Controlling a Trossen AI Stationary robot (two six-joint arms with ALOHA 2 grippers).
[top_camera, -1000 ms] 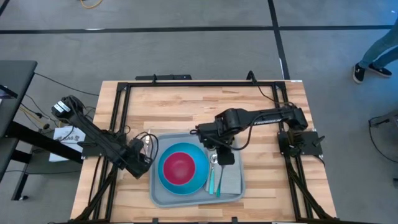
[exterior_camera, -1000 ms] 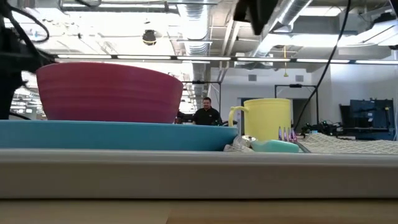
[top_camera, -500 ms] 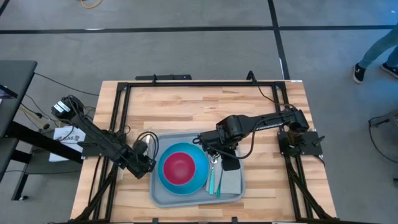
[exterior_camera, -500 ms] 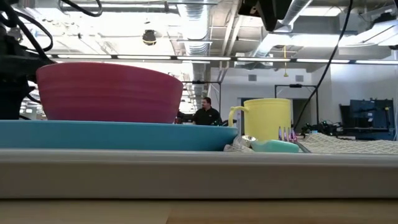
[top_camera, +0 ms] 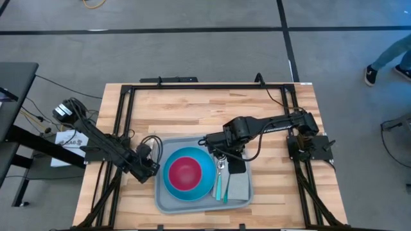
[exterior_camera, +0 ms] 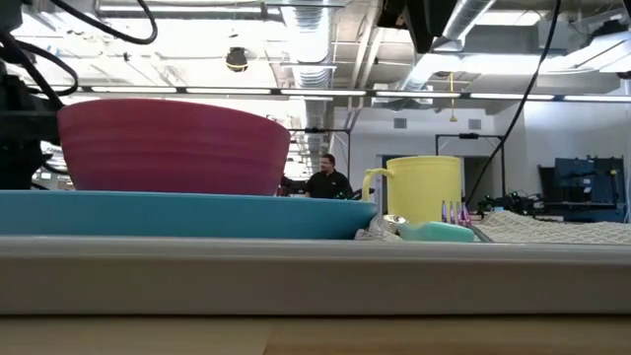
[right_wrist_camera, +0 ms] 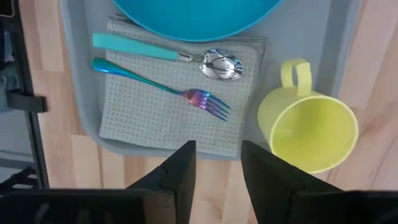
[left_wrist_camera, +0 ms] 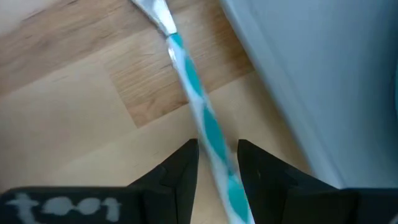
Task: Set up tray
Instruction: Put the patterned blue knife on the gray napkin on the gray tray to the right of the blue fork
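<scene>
The grey-blue tray (top_camera: 166, 203) lies at the table's near middle. On it stands a blue plate (top_camera: 205, 159) with a pink bowl (top_camera: 186, 172). To their right a grey cloth (right_wrist_camera: 168, 118) carries a teal-handled spoon (right_wrist_camera: 168, 56) and a blue fork (right_wrist_camera: 161, 87). A yellow cup (right_wrist_camera: 308, 134) stands at the tray's far right corner. My left gripper (top_camera: 148, 165) is just left of the tray, part open around a teal-handled utensil (left_wrist_camera: 199, 106). My right gripper (right_wrist_camera: 217, 174) hangs open above the cloth and cup, with nothing between its fingers. My left gripper has the utensil's teal handle (left_wrist_camera: 214, 140) between its two fingers. The fingers (left_wrist_camera: 183, 171) point steeply down beside the tray's left rim (left_wrist_camera: 280, 81). The utensil's metal end (left_wrist_camera: 155, 12) reaches out over the wood. Whether that end touches the table I cannot tell.
Black frame rails (top_camera: 122, 115) run along the table's left, far and right sides. Bare wood (top_camera: 192, 112) lies beyond the tray. A person (exterior_camera: 325, 179) sits in the room behind, and someone's leg (top_camera: 388, 61) shows on the floor at the right.
My left gripper has sunk a little toward the table beside the tray and tipped further down, with the teal-handled utensil between its fingers.
</scene>
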